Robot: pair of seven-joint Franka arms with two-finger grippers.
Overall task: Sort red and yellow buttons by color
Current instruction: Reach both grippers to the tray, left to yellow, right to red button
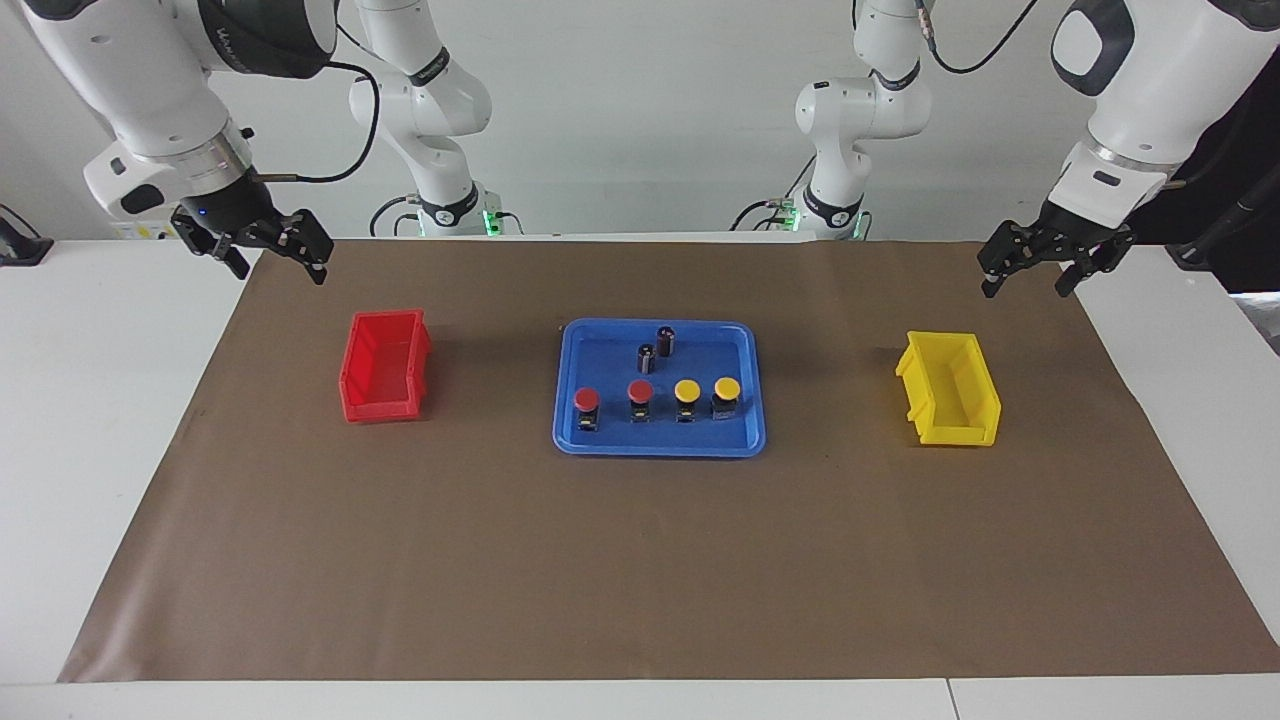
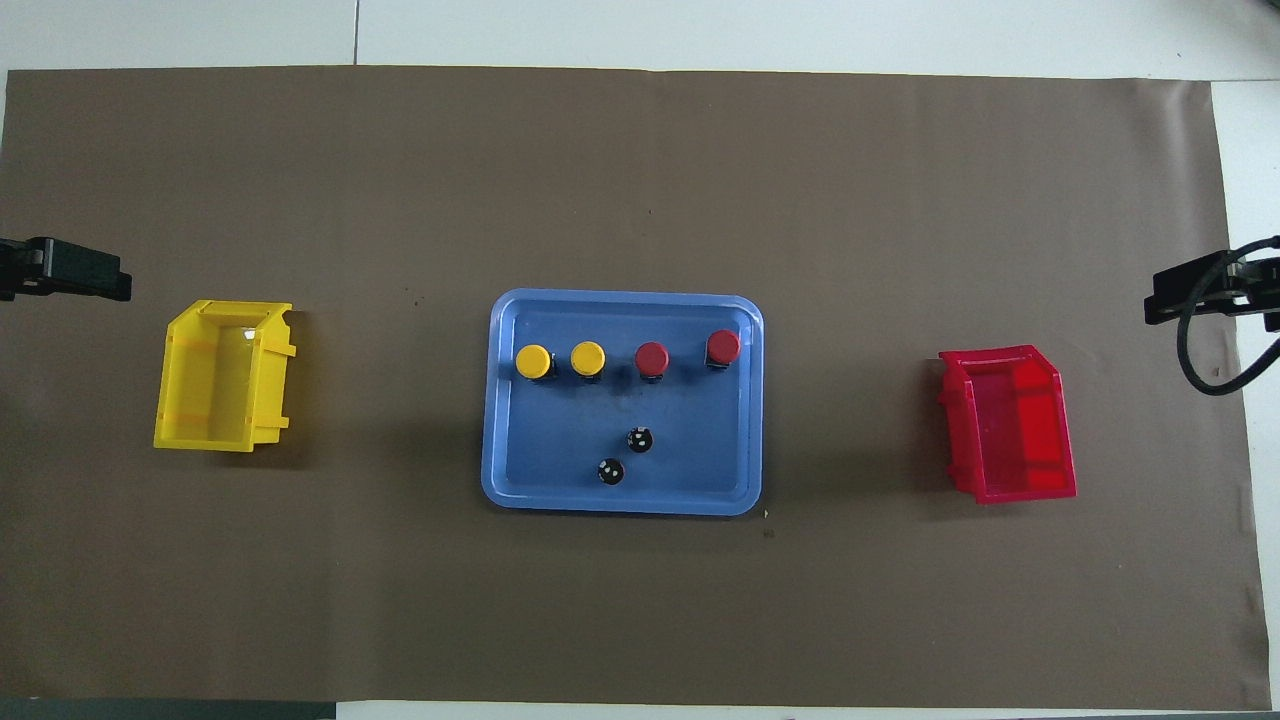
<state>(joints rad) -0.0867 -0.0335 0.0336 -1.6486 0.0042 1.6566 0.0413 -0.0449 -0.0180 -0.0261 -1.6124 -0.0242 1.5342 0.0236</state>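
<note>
Two red buttons (image 1: 587, 400) (image 1: 640, 391) and two yellow buttons (image 1: 687, 391) (image 1: 727, 388) stand upright in one row in the blue tray (image 1: 660, 445). From overhead the same row shows as yellow buttons (image 2: 533, 361) (image 2: 588, 357) toward the left arm's end and red buttons (image 2: 651, 358) (image 2: 723, 346) toward the right arm's end. My right gripper (image 1: 281, 272) hangs open and empty over the mat's edge near the red bin (image 1: 385, 365). Above the mat's edge near the yellow bin (image 1: 950, 388), my left gripper (image 1: 1027, 285) is open and empty too.
Two dark capless cylinders (image 1: 666, 340) (image 1: 646, 357) stand in the tray, nearer to the robots than the row of buttons. The red bin (image 2: 1010, 425) and the yellow bin (image 2: 222, 375) both hold nothing. A brown mat (image 1: 640, 580) covers the white table.
</note>
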